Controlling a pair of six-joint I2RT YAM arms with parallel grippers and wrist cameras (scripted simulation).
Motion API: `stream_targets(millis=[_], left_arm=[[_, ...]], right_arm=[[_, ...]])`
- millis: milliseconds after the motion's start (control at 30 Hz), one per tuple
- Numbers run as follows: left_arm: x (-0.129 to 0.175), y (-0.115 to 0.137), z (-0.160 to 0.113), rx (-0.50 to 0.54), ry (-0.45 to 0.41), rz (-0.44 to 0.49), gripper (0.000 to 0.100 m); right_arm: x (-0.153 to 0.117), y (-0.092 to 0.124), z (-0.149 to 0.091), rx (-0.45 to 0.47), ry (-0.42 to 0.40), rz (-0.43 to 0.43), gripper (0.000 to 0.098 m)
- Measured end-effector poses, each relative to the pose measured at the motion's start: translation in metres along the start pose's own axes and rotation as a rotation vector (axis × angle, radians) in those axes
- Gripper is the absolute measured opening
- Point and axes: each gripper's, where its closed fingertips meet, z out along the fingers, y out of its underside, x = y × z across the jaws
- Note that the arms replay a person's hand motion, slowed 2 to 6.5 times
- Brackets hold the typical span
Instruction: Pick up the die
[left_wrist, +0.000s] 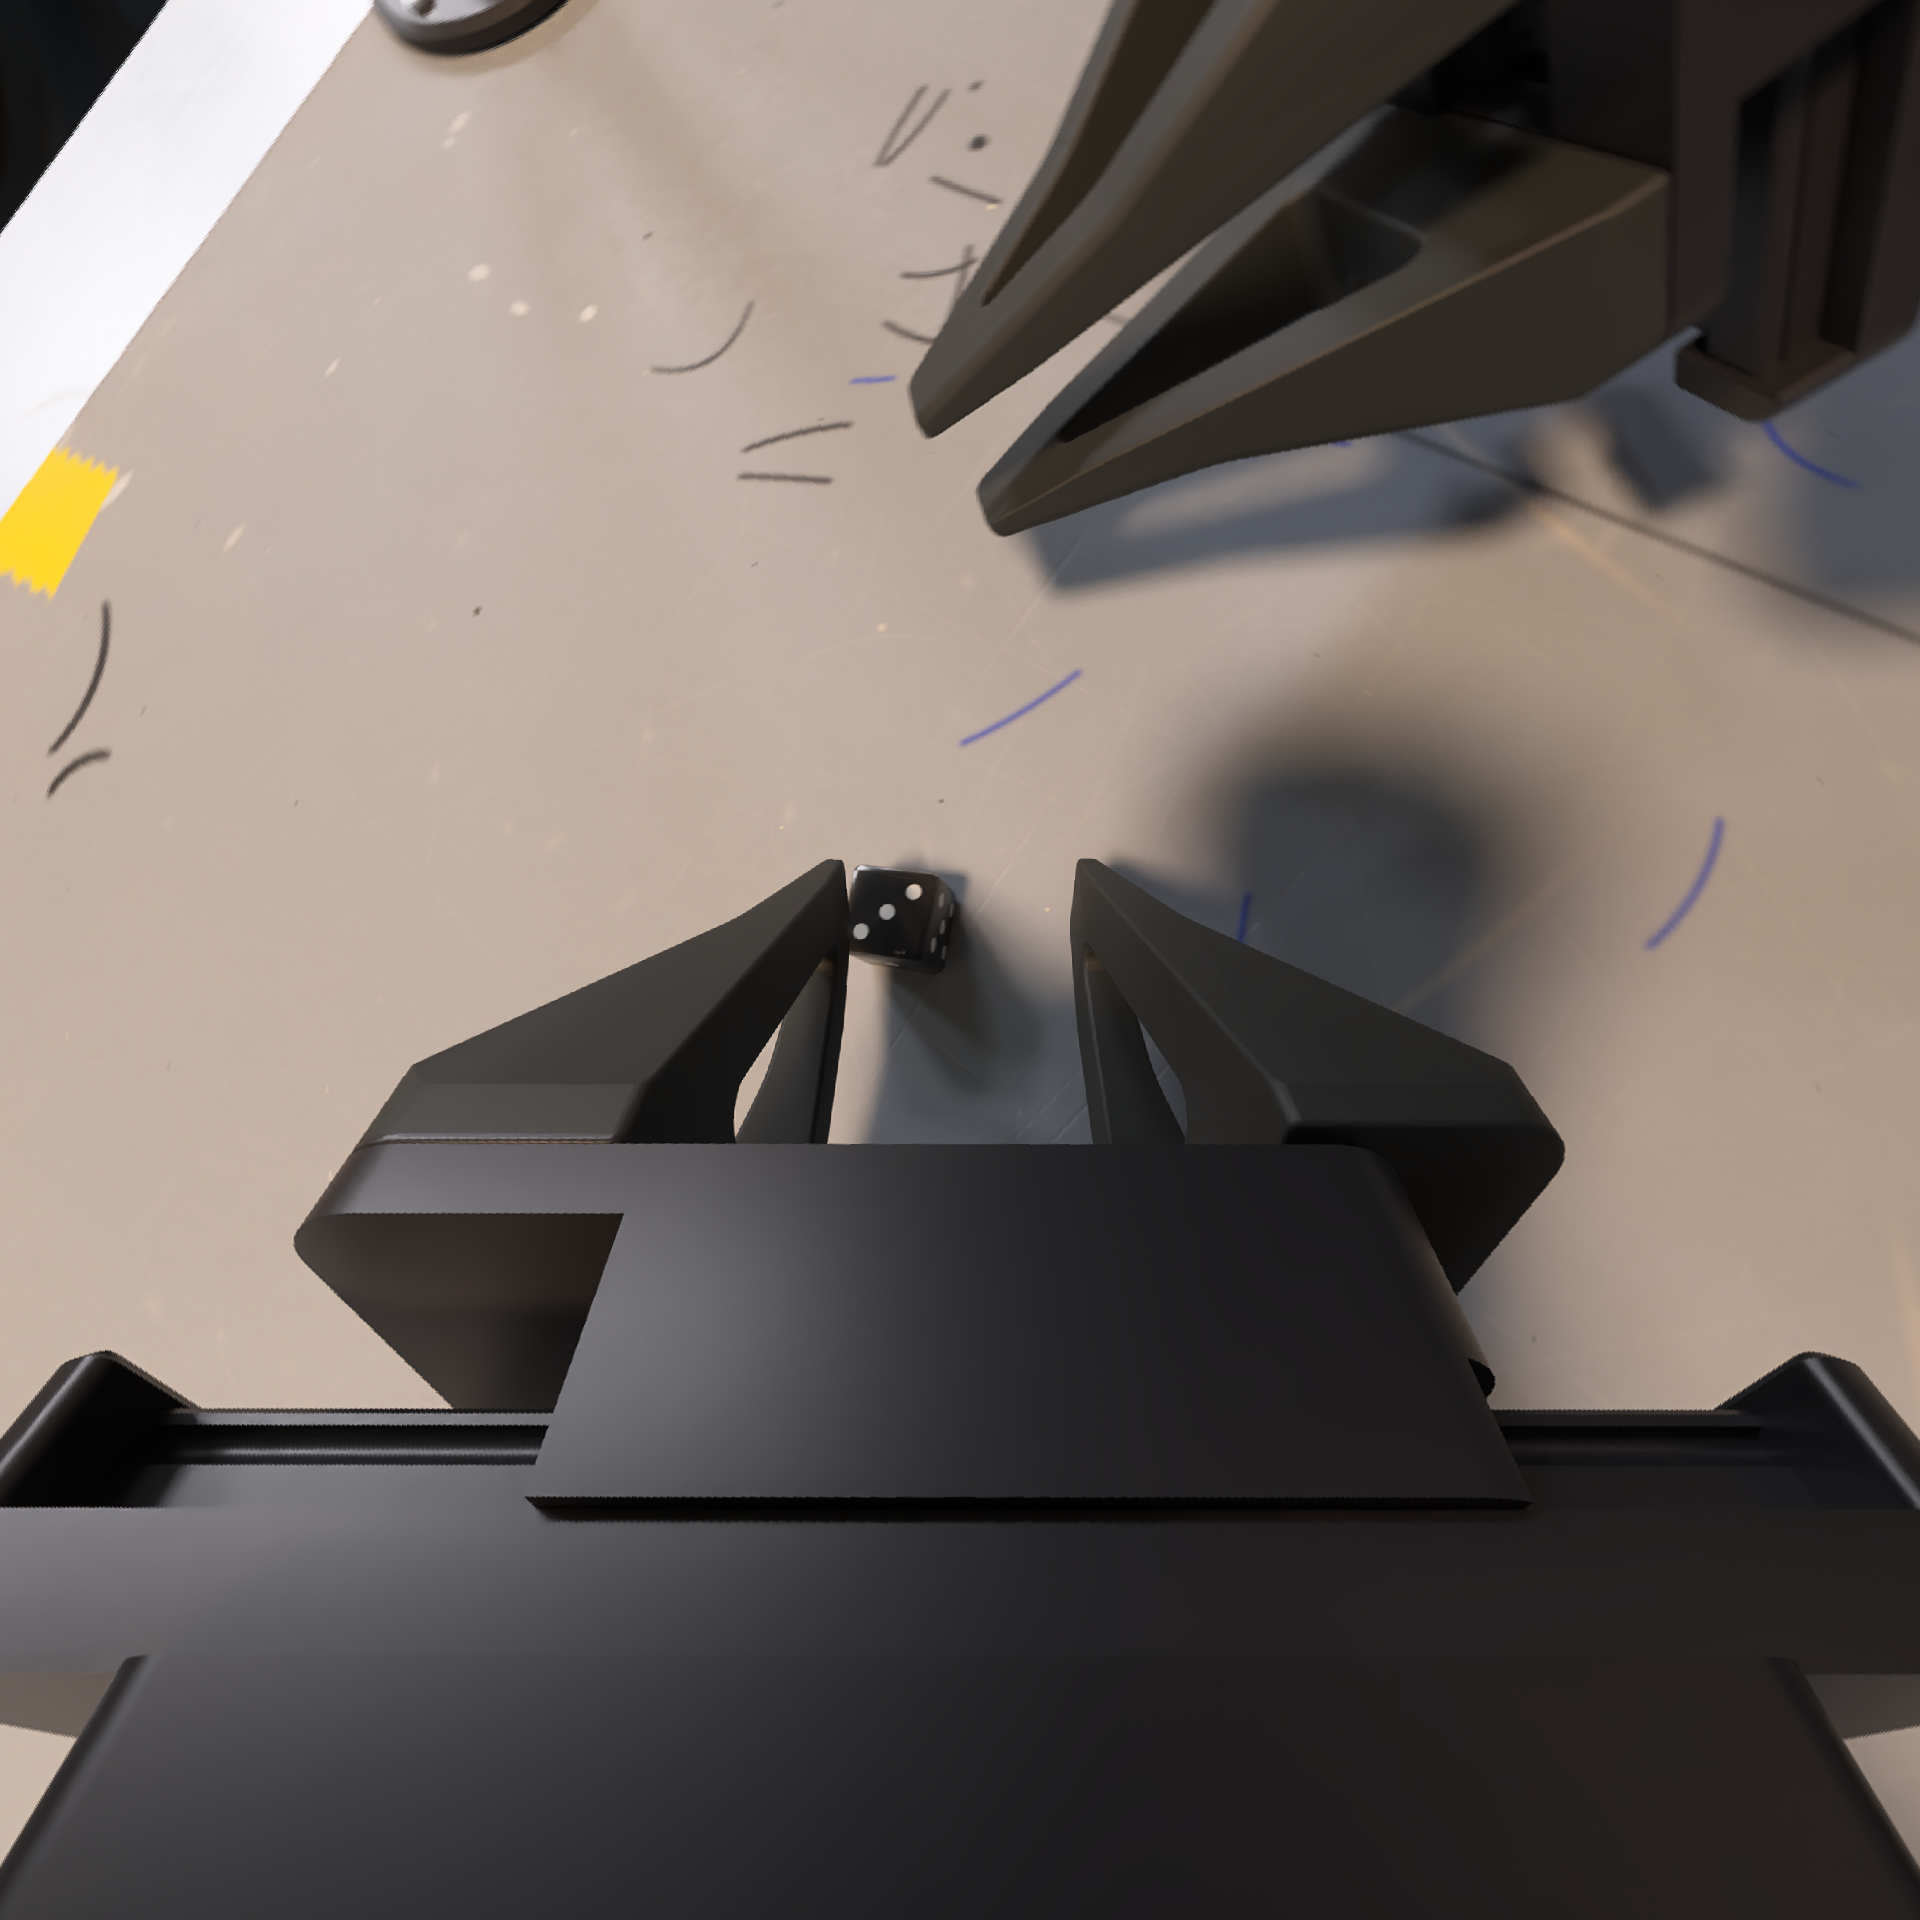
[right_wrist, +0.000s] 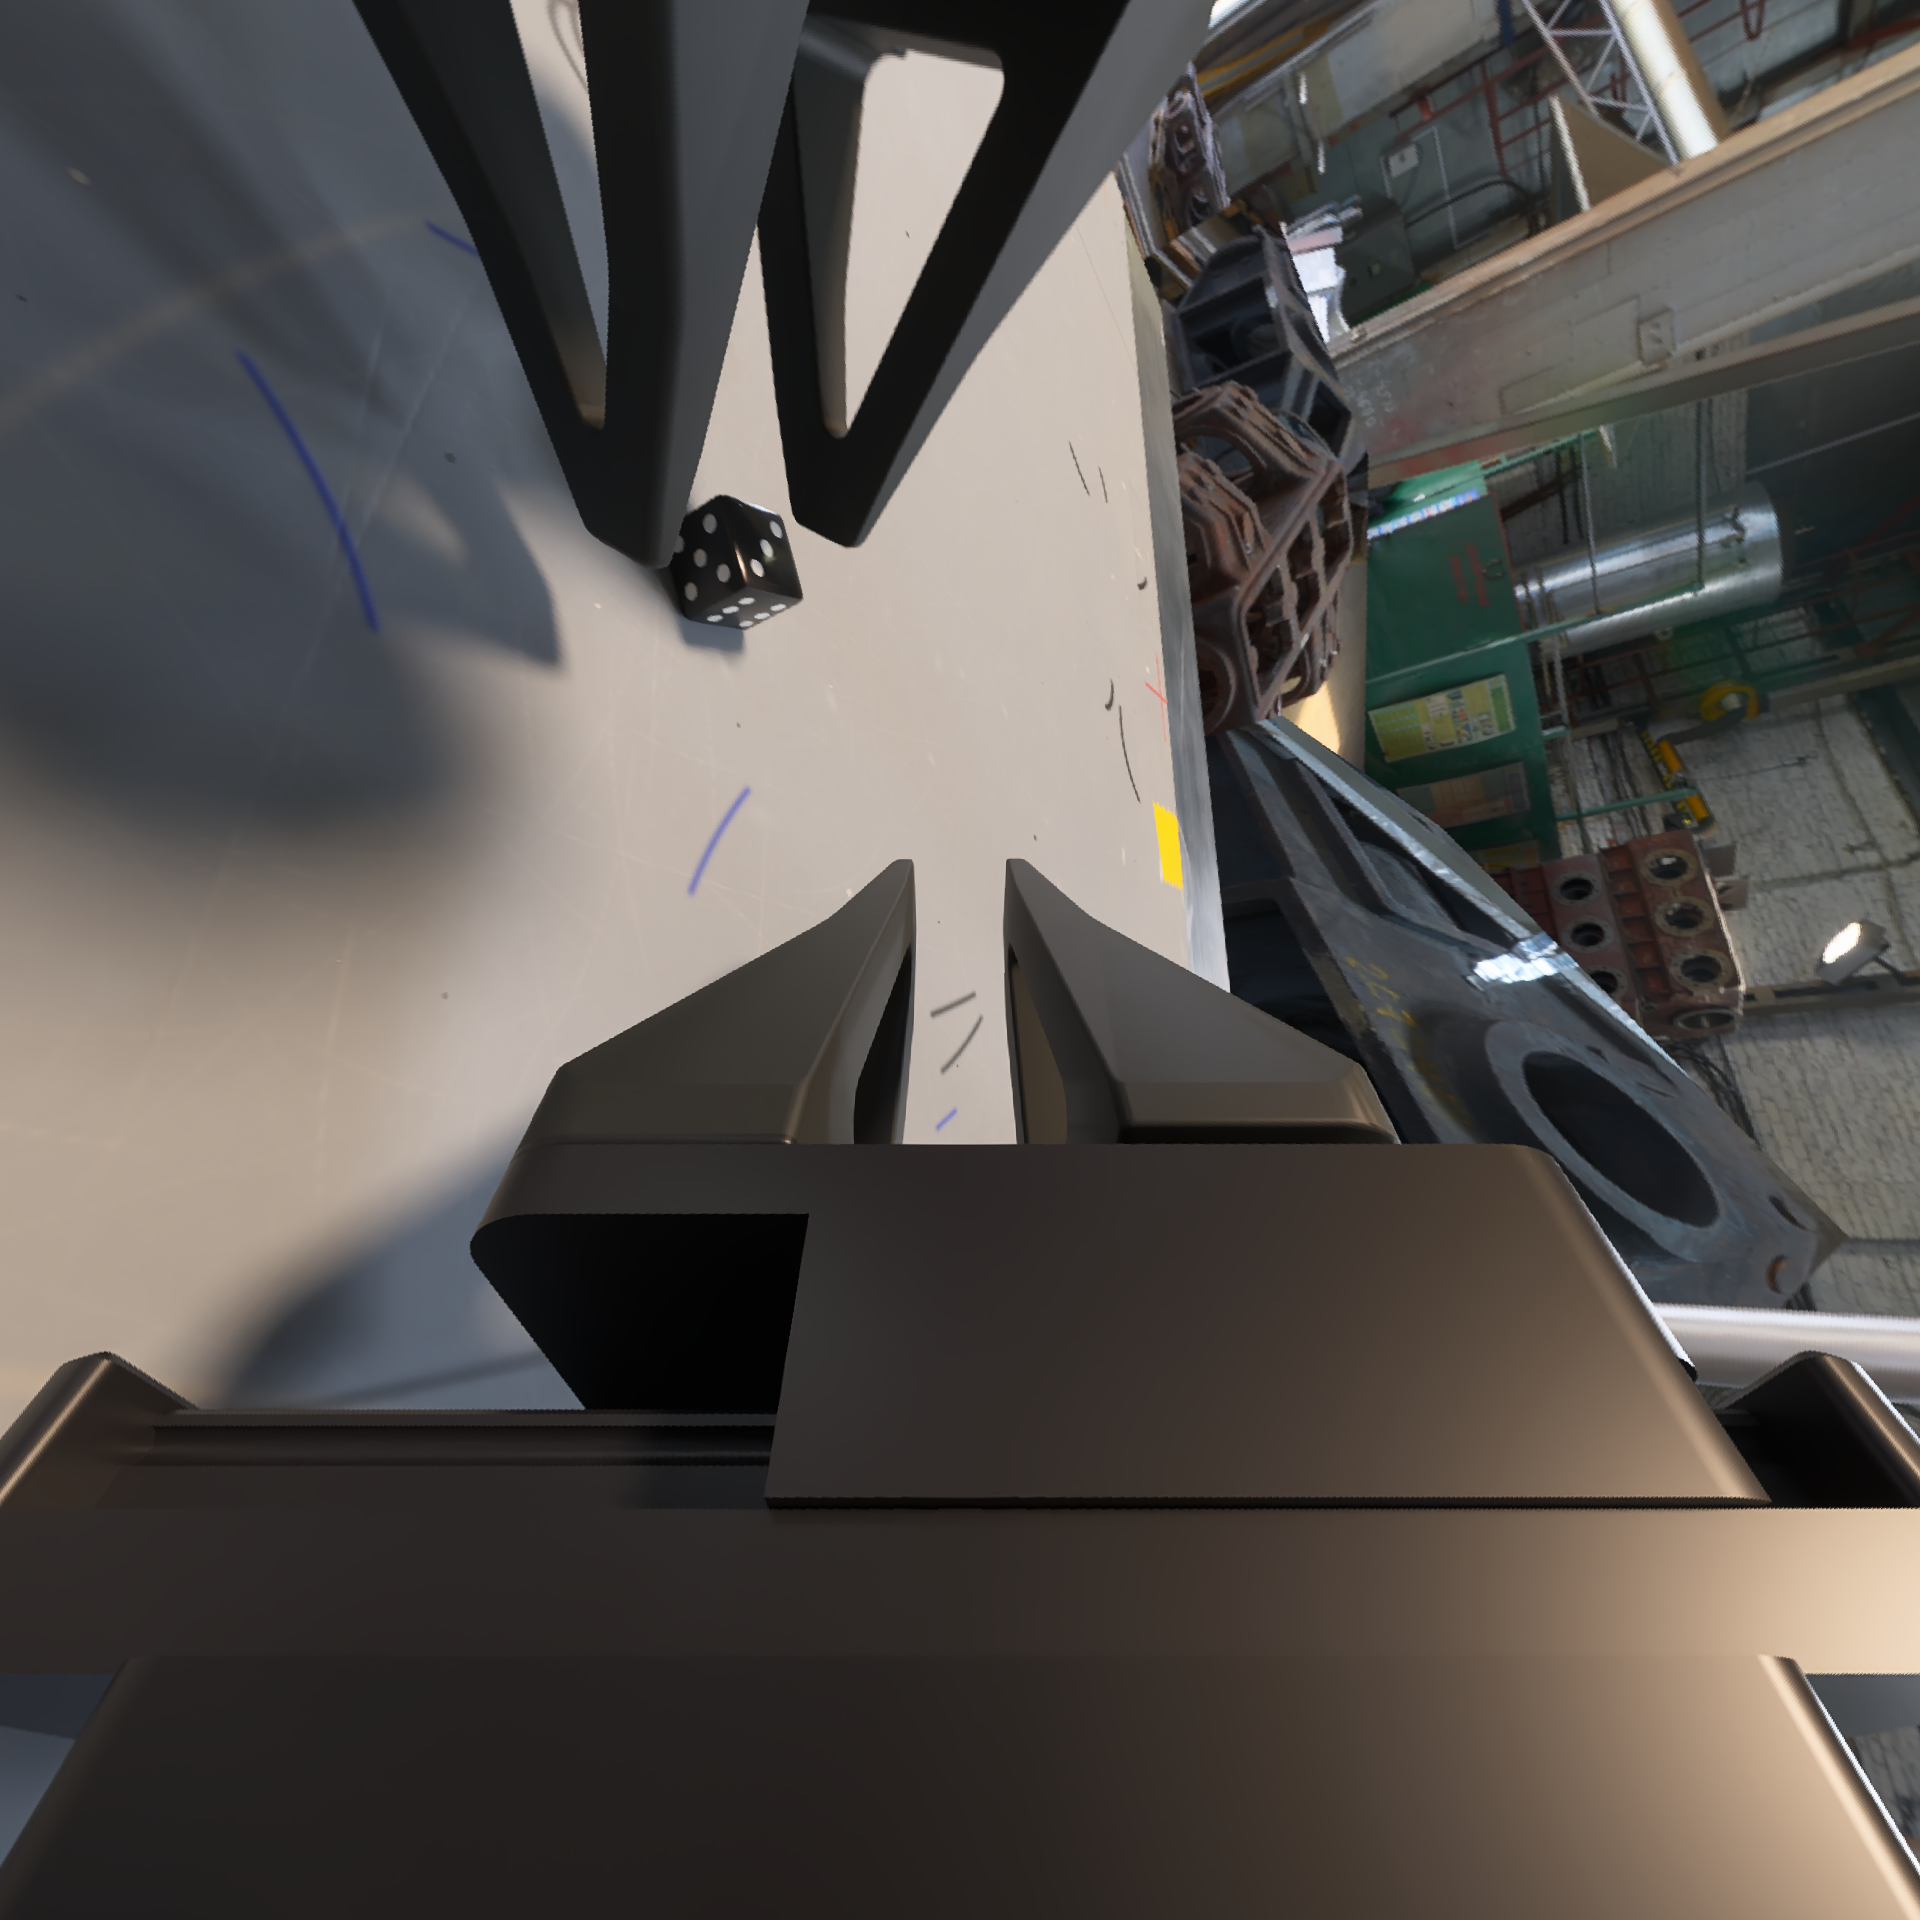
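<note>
A small black die with white pips sits on the tan table. My left gripper is open and low over the table. The die lies between its tips, against the inner side of the left finger, with a clear gap to the other finger. In the right wrist view the die shows between the left gripper's tips. My right gripper hangs above the table with a narrow gap between its fingers and nothing in it. It also shows in the left wrist view, beyond the die.
A yellow tape patch lies by the table's white edge; it also shows in the right wrist view. A round black base sits at the far edge. Pen strokes mark the tabletop. Workshop machinery stands beyond the edge.
</note>
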Motion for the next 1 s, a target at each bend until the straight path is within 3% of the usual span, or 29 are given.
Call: stream_targets(millis=[167,333,600,1000], left_arm=[[0.005,-0.001,-0.002,0.027,0.108,0.114,0.037],[-0.003,0.002,0.0,0.007,0.14,0.167,0.037],[-0.012,0.001,0.009,-0.049,0.189,0.07,0.032],[-0.009,0.003,0.01,-0.093,0.176,-0.051,0.027]], right_arm=[[-0.005,-0.004,-0.002,0.027,-0.054,0.006,0.0143],[-0.009,-0.003,-0.003,0.025,-0.088,-0.005,0.0143],[-0.009,-0.002,-0.003,0.015,-0.088,-0.03,0.0142],[-0.008,-0.001,-0.004,0.011,-0.081,-0.048,0.0142]])
